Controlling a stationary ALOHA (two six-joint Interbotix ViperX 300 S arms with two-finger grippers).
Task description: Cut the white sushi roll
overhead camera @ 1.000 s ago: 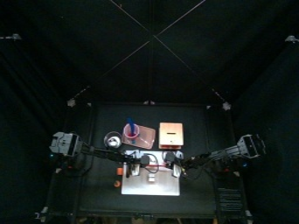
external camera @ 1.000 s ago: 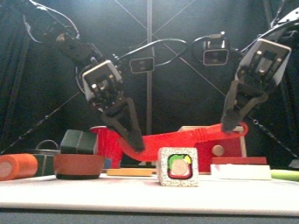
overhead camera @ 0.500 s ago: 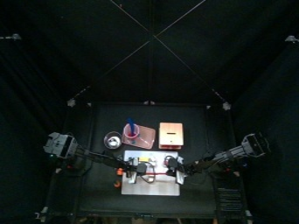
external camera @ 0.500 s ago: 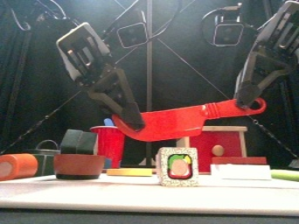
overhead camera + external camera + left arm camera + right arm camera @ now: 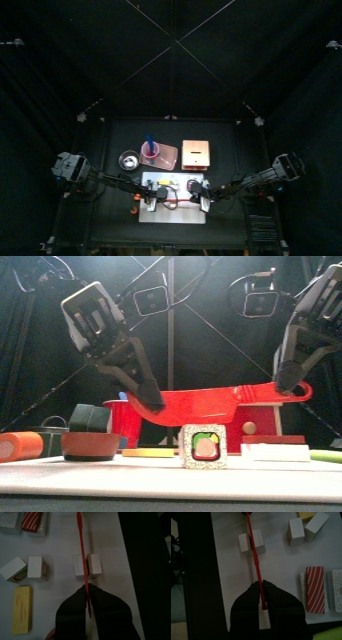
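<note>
— Lifted, hasn't it, that red knife [image 5: 214,402]?
— Yes. Left gripper [image 5: 144,399] clamps one end, right gripper [image 5: 289,384] pinches the other.
— And the white sushi roll [image 5: 203,447]?
— On the white board [image 5: 177,213], directly beneath the blade, seemingly untouched.

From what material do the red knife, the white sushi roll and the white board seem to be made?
The red knife looks like moulded plastic: one even glossy red, with a thin, curved blade.

The white sushi roll seems to be a painted toy block, perhaps wood or plastic: it has flat faces, square edges and a printed green and red centre.

The white board looks matte and smooth; its material stays unclear.
</note>
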